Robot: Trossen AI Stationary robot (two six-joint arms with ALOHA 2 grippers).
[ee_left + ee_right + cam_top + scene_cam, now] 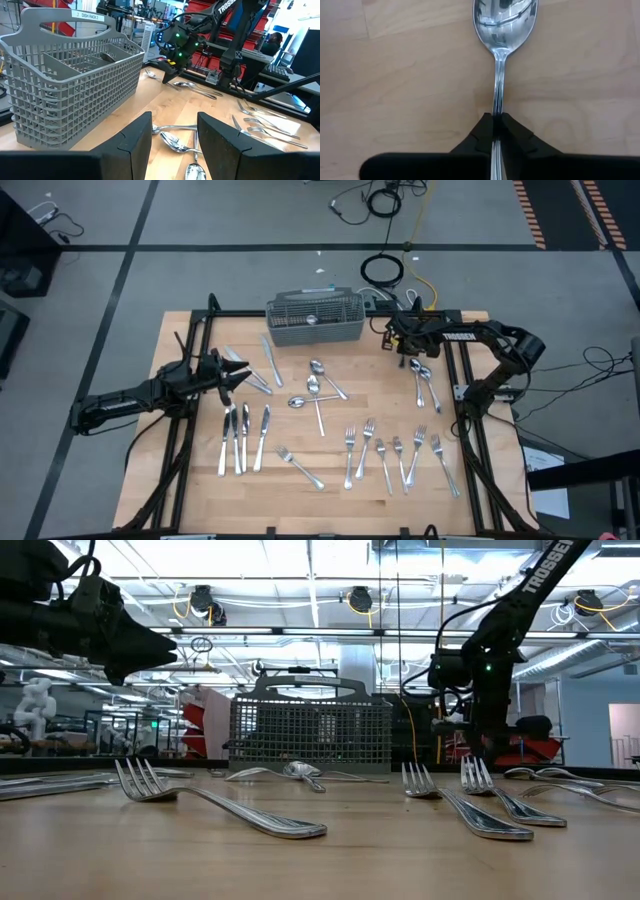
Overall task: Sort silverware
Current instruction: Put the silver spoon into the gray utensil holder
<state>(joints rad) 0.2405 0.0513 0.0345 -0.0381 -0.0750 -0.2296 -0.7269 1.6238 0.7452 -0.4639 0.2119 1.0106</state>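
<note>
The silverware lies spread on the wooden table point(200, 480): knives point(240, 438) at the near left, spoons point(315, 385) in the middle, forks point(400, 455) at the near right. Two more spoons point(424, 380) lie at the far right. My right gripper point(413, 360) stands there, pointing steeply down, shut on one spoon point(504, 20). My left gripper point(174, 135) hovers open and level above the table's left side point(235, 375), touching nothing. My right gripper pinches the spoon's handle point(496, 107) between its two fingertips, a short way behind the bowl. The fingers come from above, slanting steeply down, one on each long edge of the handle. The spoon lies flat on the wood, bowl point(505, 17) facing up.
A grey wire-mesh cutlery basket point(315, 317) stands at the table's far edge, left of my right gripper. A few knives point(262, 375) lie under and beside my left gripper. Black frame rails point(470, 430) run along both sides of the table.
</note>
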